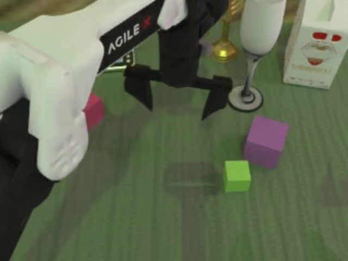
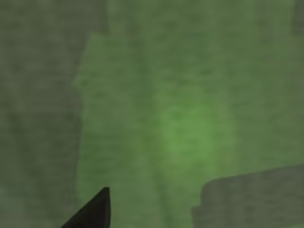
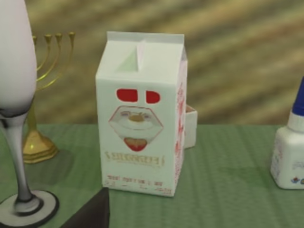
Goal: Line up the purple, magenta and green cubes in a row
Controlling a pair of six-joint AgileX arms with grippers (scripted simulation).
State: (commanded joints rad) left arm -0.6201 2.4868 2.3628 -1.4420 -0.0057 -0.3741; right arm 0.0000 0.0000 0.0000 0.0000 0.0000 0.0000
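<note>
while the left gripper [image 1: 178, 100] hangs wide open and empty over the far middle, purple cube [image 1: 266, 141] and green cube [image 1: 237, 175] sit together at right, so fetching the magenta cube [image 1: 93, 110] from the left seems next.

You see a light purple cube [image 1: 266, 140] right of the middle; a lime-green cube [image 1: 237, 175] sits lower; a pink cube [image 1: 93, 110] peeks out at the left; the table cloth [image 1: 136, 217] is green with thin stripes; the carton [image 3: 140, 114] is white with red marks; the candle holder [image 3: 38, 137] is gold; the bottle [image 3: 290, 152] is white with a blue cap.
</note>
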